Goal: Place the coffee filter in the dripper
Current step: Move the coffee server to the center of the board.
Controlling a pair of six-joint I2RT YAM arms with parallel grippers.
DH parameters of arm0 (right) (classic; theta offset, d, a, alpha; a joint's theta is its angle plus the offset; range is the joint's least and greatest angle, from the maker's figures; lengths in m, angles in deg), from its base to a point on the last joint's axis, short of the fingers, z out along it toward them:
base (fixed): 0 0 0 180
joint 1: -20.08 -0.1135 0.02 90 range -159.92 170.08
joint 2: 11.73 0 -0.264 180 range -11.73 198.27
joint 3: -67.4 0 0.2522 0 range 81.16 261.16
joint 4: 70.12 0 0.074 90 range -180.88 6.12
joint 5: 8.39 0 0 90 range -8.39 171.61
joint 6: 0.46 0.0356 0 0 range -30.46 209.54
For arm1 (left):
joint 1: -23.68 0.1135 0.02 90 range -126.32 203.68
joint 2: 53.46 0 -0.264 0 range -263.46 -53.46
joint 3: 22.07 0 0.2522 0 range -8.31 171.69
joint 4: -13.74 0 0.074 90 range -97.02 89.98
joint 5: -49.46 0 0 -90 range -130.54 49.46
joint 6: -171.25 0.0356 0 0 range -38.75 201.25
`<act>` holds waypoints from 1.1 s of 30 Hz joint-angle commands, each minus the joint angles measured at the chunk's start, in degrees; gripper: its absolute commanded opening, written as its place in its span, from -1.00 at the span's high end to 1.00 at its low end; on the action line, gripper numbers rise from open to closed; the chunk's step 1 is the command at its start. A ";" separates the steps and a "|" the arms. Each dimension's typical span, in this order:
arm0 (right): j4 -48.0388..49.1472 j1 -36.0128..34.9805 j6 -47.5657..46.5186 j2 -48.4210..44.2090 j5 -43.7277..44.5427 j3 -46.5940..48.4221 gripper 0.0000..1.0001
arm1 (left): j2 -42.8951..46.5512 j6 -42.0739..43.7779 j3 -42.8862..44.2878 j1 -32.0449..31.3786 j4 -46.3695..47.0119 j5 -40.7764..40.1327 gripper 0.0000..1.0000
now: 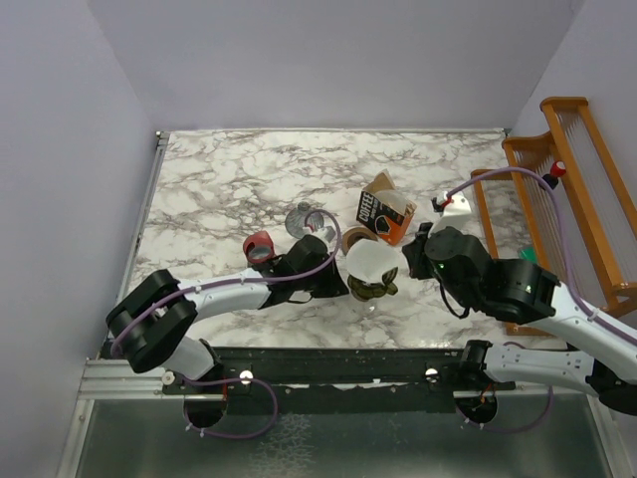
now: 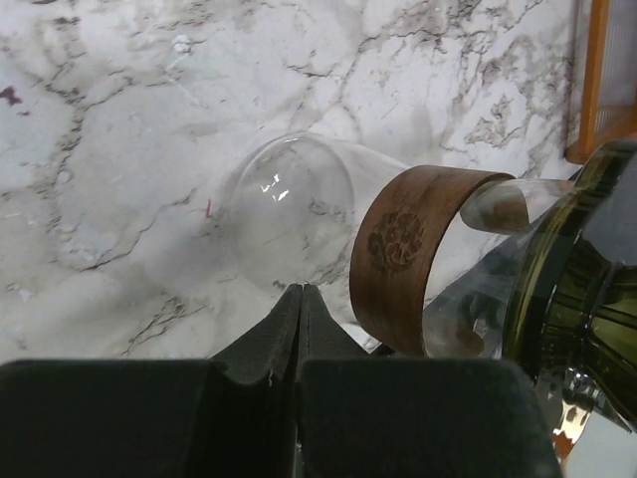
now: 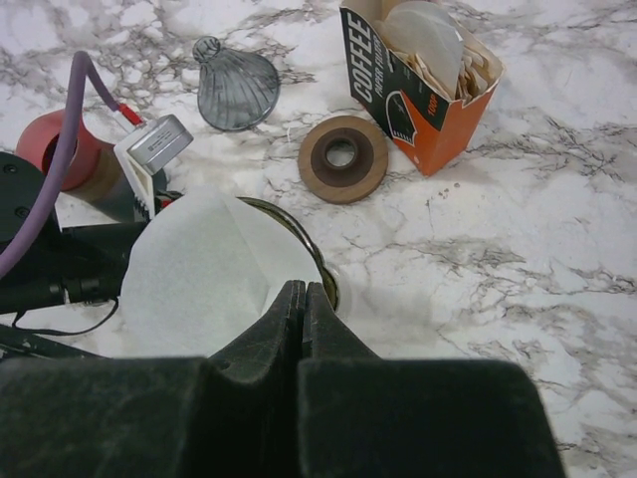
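Coffee filter (image 3: 204,274) sits atop green dripper (image 3: 318,264), covering most of rim; right gripper (image 3: 304,299) jaws closed on filter's near edge; left gripper (image 2: 302,299) jaws pressed together, nothing visible between, just beside dripper; wooden ring (image 3: 370,159) and coffee carton (image 3: 418,90) beyond; grey glass funnel (image 3: 237,85) near ring; red-topped container apart.

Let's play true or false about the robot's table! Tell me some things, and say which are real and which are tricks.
1. The right gripper pinches the white coffee filter. True.
2. The COFFEE carton is closed. False: its top is open, with paper filters showing.
3. The wooden ring lies flat on the marble table. True.
4. The red-topped container touches the carton. False: it sits apart from it, near the left arm.
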 commanded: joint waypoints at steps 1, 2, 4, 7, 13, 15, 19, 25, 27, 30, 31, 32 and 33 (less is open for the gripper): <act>-1.13 -0.31 0.40 -1.48 2.35 0.07 0.98 | -3.57 -0.32 3.71 -1.43 3.73 2.35 1.00; -1.19 -0.32 0.40 -1.64 2.36 0.13 0.98 | -4.28 -0.21 4.37 -1.75 3.76 2.22 1.00; -1.40 -0.31 0.49 -1.91 2.46 0.19 0.98 | -5.75 -0.19 5.53 -2.17 4.27 2.00 1.00; -1.73 -0.27 0.66 -2.30 2.35 0.29 0.98 | -7.99 -0.11 7.23 -2.62 5.17 2.16 1.00; -2.85 -0.26 0.87 -3.26 2.57 0.88 0.98 | -13.03 0.43 11.41 -3.27 6.37 2.06 1.00; -3.12 -0.32 0.93 -3.59 2.69 1.12 0.98 | -14.86 0.56 13.56 -3.43 6.80 2.62 1.00; -4.31 -0.27 1.02 -3.98 3.16 1.97 0.98 | -18.59 1.48 18.21 -4.17 6.67 2.94 1.00; -6.65 -0.27 1.41 -5.32 4.00 3.72 0.97 | -24.86 1.72 25.13 -5.96 6.67 4.07 1.00; -7.30 -0.29 1.54 -5.85 4.27 4.32 0.97 | -26.84 1.68 27.31 -6.68 6.67 4.55 1.00; -8.33 -0.31 1.63 -6.40 4.77 5.26 0.97 | -29.19 1.55 29.77 -7.73 6.67 5.09 1.00; -8.58 -0.31 1.70 -6.50 5.03 5.50 0.96 | -29.75 1.48 30.47 -8.01 6.67 5.28 1.00; -8.80 -0.26 1.65 -6.62 5.23 5.67 0.96 | -30.36 1.35 31.02 -8.28 6.67 5.44 1.00; -8.92 -0.30 1.59 -6.71 5.40 5.86 0.96 | -30.85 1.33 31.50 -8.49 6.67 5.56 1.00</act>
